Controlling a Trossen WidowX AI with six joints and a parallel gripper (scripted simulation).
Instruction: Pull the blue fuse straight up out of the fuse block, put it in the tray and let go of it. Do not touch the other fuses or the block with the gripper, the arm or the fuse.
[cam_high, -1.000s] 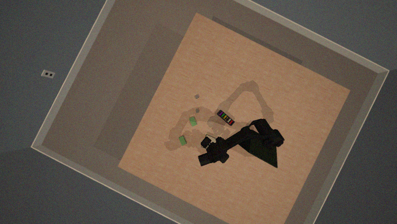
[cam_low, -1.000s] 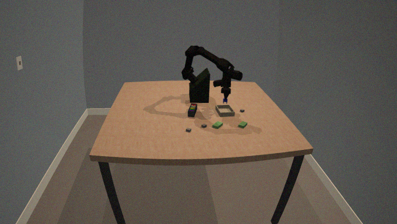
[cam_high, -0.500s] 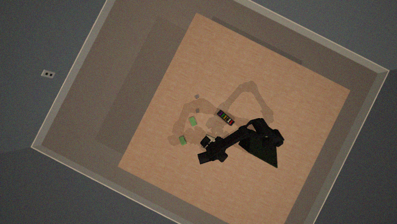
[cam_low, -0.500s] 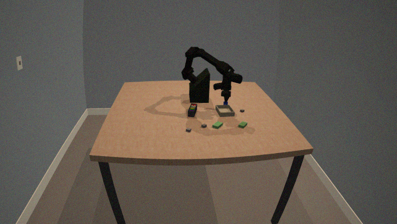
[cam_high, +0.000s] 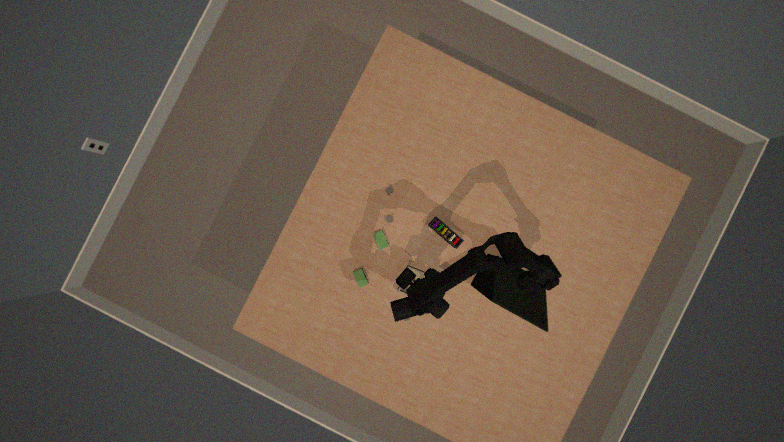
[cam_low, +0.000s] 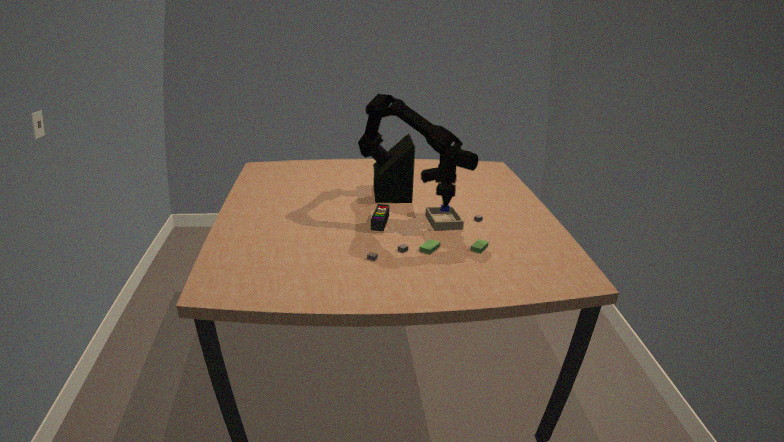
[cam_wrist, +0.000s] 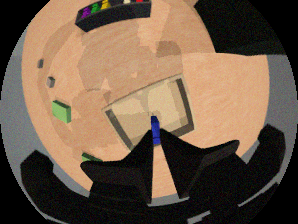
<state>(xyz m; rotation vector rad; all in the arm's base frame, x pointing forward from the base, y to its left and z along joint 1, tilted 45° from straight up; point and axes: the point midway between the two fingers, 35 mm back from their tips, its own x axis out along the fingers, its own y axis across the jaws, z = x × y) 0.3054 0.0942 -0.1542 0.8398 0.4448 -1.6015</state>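
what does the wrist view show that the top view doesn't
Only the wrist view shows the blue fuse pinched in the claw over the tray. Only the top view shows the whole arm; there the arm hides most of the tray. Both show the fuse block and a green block.
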